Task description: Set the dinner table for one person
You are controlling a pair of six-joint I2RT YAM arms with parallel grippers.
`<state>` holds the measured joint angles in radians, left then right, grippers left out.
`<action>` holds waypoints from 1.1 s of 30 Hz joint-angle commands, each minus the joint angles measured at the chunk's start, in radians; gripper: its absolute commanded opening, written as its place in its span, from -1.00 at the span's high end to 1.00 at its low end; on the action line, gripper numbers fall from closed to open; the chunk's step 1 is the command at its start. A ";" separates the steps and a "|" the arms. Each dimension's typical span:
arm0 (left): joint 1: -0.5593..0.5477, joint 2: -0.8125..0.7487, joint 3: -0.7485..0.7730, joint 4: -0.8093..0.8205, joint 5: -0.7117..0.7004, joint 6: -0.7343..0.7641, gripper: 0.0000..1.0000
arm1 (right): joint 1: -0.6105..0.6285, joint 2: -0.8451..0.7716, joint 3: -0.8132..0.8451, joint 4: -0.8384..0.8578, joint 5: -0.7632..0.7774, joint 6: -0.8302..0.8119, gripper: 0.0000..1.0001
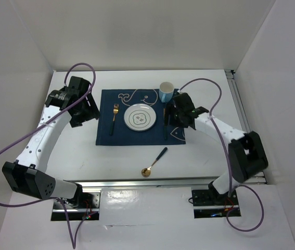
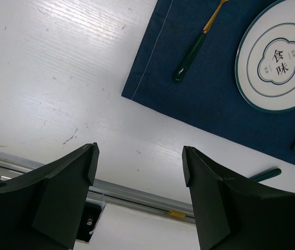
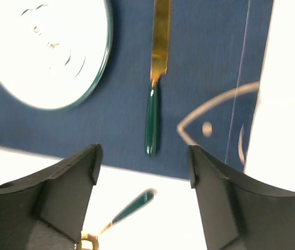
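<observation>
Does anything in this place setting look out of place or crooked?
The spoon lies off the placemat, diagonal on the bare dinner table in front of it, while the fork and knife lie straight on the placemat beside the plate.

The plate (image 2: 277, 89) bears the characters 食味 at its centre; the smaller flanking characters are too small to read.
</observation>
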<state>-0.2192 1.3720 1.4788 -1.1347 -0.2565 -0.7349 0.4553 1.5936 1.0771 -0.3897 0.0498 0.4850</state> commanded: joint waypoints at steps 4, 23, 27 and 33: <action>0.004 -0.001 0.000 0.021 -0.007 0.015 -0.65 | 0.043 -0.224 -0.167 -0.101 -0.233 -0.108 -0.64; 0.004 -0.001 -0.018 0.043 0.017 0.015 -0.65 | 0.322 0.058 -0.297 0.239 -0.656 -0.060 -0.83; 0.004 -0.020 -0.028 0.043 0.008 0.015 -0.65 | 0.356 0.138 -0.214 0.281 -0.630 -0.060 -0.83; 0.004 -0.021 -0.028 0.043 0.008 0.015 -0.65 | 0.367 0.204 -0.082 0.310 -0.565 -0.060 -0.85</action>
<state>-0.2192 1.3769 1.4521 -1.0966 -0.2382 -0.7322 0.8185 1.7660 0.9360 -0.1238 -0.6018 0.4515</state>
